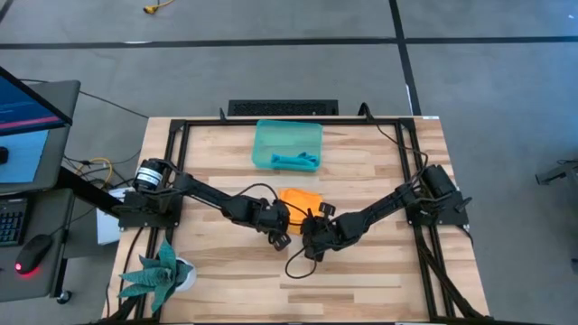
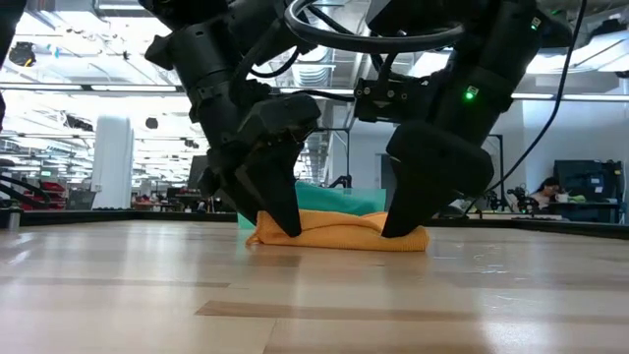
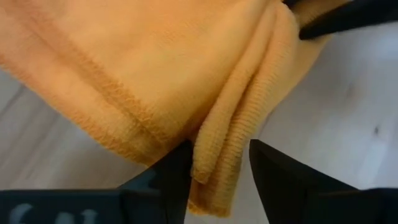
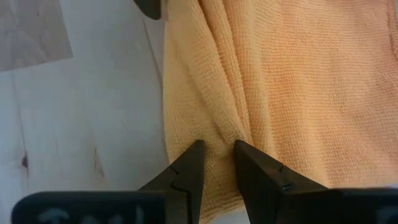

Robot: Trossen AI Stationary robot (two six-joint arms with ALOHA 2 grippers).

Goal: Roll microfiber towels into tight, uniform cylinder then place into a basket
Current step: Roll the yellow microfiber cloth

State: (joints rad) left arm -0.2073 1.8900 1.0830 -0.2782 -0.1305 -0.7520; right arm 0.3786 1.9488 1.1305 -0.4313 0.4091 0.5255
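The orange-yellow towel lies folded and low on the table's middle. My left gripper and right gripper stand side by side at its near edge, the left part open around a ridge of the cloth and the right shut on one, the left toward the left end and the right toward the right end. The teal-blue towel lies rolled inside the teal-green basket at the far middle of the table. My left gripper, part open, has a raised fold of several layers at the towel's edge loose between its two fingers, coming from above and pointing down. The towel rests on the table. My right gripper pinches a small gathered ridge of the cloth near the towel's edge, only at its fingertips, from above. The cloth around it lies slack on the table.
A green spiky plant in a white pot stands at the near left corner. The basket shows just behind the towel. Bare wood lies along the table's near side. A black frame runs round the table's edge.
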